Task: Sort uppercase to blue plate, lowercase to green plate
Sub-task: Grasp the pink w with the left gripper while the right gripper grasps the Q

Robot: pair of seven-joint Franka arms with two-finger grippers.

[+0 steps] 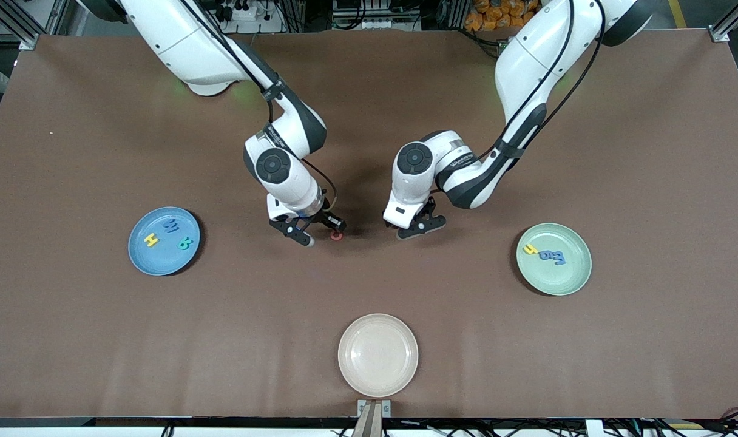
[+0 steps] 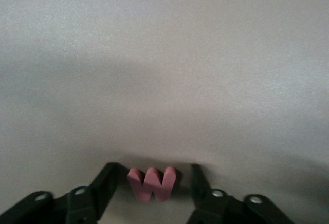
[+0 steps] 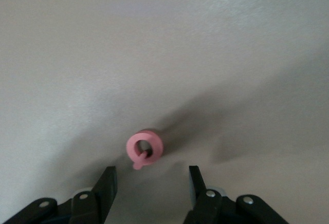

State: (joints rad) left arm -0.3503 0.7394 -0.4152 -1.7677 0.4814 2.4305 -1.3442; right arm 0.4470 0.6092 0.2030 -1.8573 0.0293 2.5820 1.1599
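- Red w [image 2: 153, 183] framed by left gripper [image 2: 153, 188], fingers just clear, between the two plates
- Red Q [image 3: 144, 149] lies ahead of spread right gripper [image 3: 151, 183]
- Each letter to be centred before pinching

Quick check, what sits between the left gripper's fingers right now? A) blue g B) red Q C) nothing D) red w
D: the left wrist view shows the red w on the table between the fingers of the left gripper; the red Q lies just ahead of the open right gripper instead.
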